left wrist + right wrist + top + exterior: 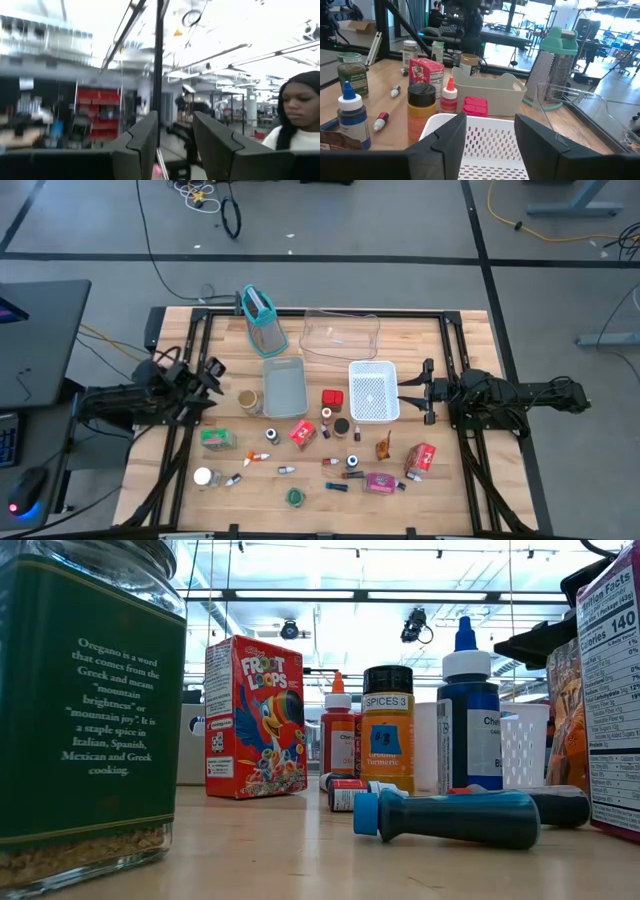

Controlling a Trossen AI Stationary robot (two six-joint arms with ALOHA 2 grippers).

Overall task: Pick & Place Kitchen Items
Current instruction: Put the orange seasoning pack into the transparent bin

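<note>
Froot Loops box (255, 717) red w/ toucan pic, oregano jar (88, 705) dark green label, turmeric jar (387, 728) orange w/ black cap, dye bottle (467, 720) blue w/ white collar.

The table (440, 500) is pale wood with visible grain and a faint sheen. The oregano jar (85, 710) is clear glass with a matt green paper label. The Froot Loops box (255, 718) is glossy printed cardboard. The spice jar (387, 730) looks like amber plastic under a black ribbed cap. The white basket (485, 145) is perforated, smooth plastic; the grey tray (490, 92) is matt plastic. The clear tray (340, 335) is glossy and transparent.
</note>
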